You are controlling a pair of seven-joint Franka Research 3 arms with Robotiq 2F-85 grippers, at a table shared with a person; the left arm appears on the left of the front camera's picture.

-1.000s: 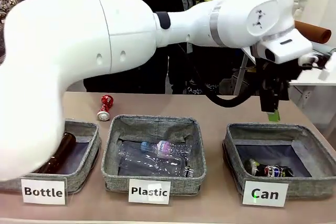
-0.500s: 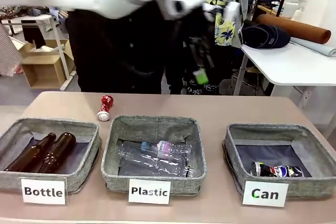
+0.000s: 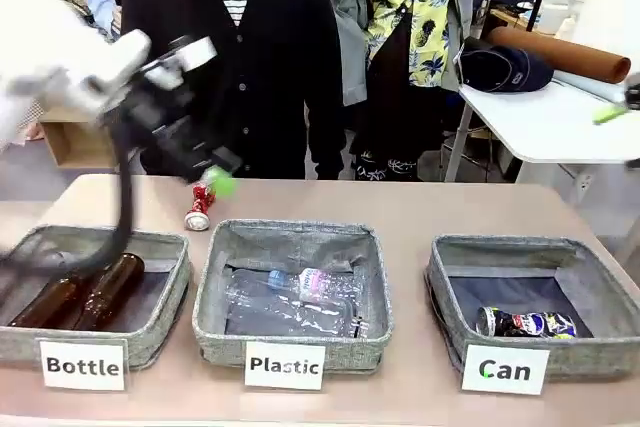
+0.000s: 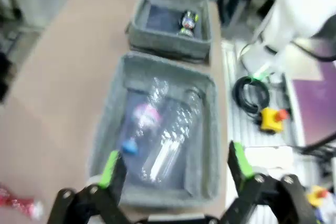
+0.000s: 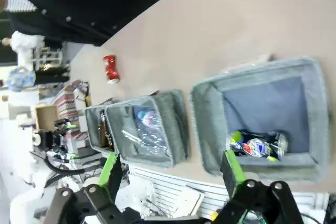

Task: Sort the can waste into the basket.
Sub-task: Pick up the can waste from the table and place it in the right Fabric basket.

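Beige table (image 3: 450,212) ran between me and a person (image 3: 240,67) at the far side, with three grey bins in a row on my side. One dark can (image 3: 525,324) already lay in the basket (image 3: 500,244) marked "Can", so that half looked done. A red can (image 3: 200,205) lay on the bare table behind the bottle bin (image 3: 150,239), well apart from the basket. My left gripper (image 4: 174,161) hung open and empty near the red can, I think in order to take it next. My right gripper (image 5: 169,167) was open and empty too, high at the side, probably to leave room.
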